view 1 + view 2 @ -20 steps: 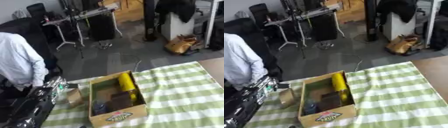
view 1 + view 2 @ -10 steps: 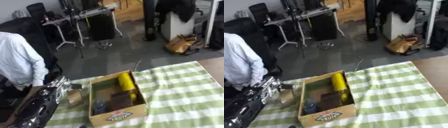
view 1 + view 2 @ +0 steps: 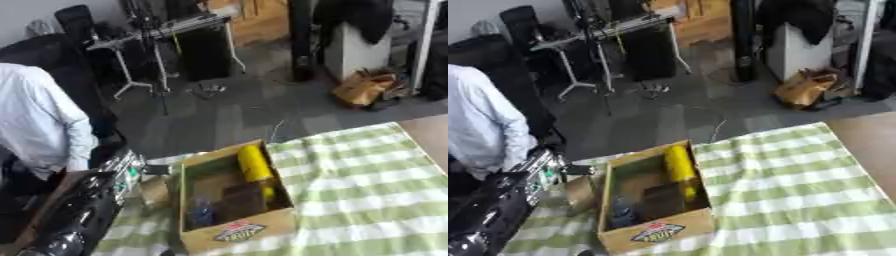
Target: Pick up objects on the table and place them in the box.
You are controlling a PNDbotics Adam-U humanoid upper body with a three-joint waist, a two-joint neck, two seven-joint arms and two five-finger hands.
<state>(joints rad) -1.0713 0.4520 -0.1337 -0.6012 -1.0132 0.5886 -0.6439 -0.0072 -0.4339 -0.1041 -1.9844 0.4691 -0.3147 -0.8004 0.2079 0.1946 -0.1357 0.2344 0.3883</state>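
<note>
Left eye view: open brown cardboard box (image 3: pixel 229 200) on green-and-white checked tablecloth (image 3: pixel 367 180), yellow cylinder (image 3: pixel 254 164) lying inside along its right wall. Left hand (image 3: pixel 150 171) near box's left wall; grip unclear.
Right eye view: right hand not visible.

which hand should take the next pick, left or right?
Left, probably. The left arm comes in beside the cardboard box, its hand end near the box's left wall, fingers unclear. The right hand shows in neither view. A small brown cardboard piece shows on the green checked cloth.
</note>
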